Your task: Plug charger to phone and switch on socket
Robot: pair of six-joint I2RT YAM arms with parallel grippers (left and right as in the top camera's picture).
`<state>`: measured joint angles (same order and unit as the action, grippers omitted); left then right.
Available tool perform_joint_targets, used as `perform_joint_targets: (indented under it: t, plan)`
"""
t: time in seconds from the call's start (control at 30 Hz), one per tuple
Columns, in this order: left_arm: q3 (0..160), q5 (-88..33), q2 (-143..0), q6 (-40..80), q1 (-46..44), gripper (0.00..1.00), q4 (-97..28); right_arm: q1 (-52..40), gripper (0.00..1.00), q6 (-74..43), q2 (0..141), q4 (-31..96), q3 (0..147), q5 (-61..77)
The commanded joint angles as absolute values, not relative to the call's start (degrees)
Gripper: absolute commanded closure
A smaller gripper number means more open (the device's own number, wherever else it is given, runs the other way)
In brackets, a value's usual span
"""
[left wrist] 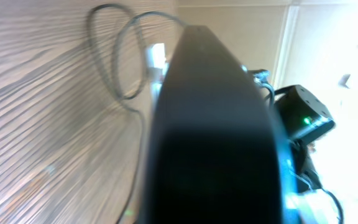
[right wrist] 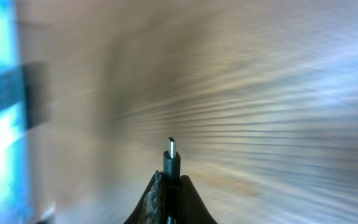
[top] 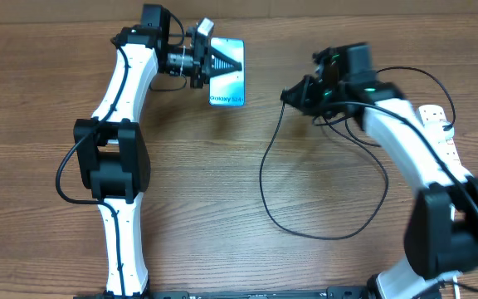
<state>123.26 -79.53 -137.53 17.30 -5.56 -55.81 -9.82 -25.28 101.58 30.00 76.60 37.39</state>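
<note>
Now | phone [top: 231, 83] reads "Galaxy S24" at its near end, long axis far-to-near, far middle, pinched in my left gripper [top: 221, 58] | my right gripper [right wrist: 169, 188] clamps charger [right wrist: 171, 160], tip pointing left at phone

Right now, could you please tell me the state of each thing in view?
phone: held in the left claw, nothing plugged in.
charger: tip pinched in the right claw, apart from the phone, cable looped on the table.
socket: on the table, switch position unreadable.
</note>
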Motion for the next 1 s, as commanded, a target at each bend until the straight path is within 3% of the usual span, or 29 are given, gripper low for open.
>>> perform_joint_targets:
  t: [0.0,0.23,0.6,0.97]
  plan:
    - [124.62,-88.38,-135.26,25.78,-5.28,0.96,-51.81,-9.39,0.96,-19.79,100.99,30.09,76.95,56.05]
    - [124.64,-88.58,-135.26,42.92,-5.28,0.96,-39.88,-9.69,0.96,-11.92,101.1,30.15,76.88,72.88]
    - [124.64,-82.61,-135.24,51.77,-6.55,0.96,-36.56,-10.48,0.96,-13.63,101.1,30.39,76.88,74.0]
    - [124.66,-80.79,-135.2,67.18,-10.44,0.96,-16.82,-10.55,0.96,-25.17,101.1,24.01,76.88,73.6]
